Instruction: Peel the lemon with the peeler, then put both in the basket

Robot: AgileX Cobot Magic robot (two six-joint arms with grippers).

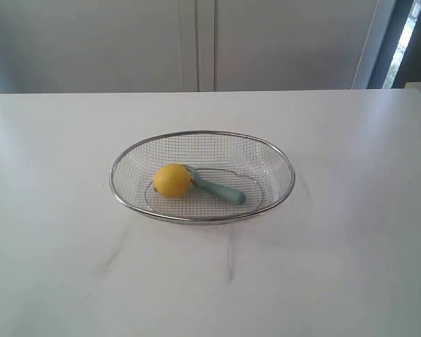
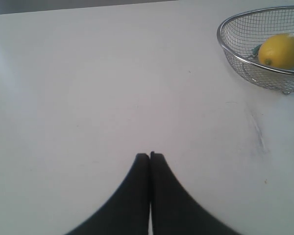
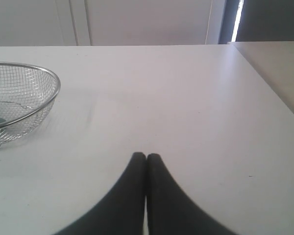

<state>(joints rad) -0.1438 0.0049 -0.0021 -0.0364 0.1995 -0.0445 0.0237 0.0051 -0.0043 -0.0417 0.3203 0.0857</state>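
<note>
I see the lemon (image 1: 172,180) and the peeler (image 1: 221,190) lying together inside the basket (image 1: 203,132) on the bench (image 1: 70,267), the peeler's head against the fruit. My left pincer (image 2: 150,154) and right pincer (image 3: 146,155) are pressed together, empty, hovering well apart from the basket on either side, so they disturb nothing. The skin looks whole, though I can't be sure.

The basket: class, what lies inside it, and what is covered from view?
Inside the basket lie the lemon and the peeler, touching. The peeler's teal handle shows; most of its blade end is hidden behind the lemon.
</note>
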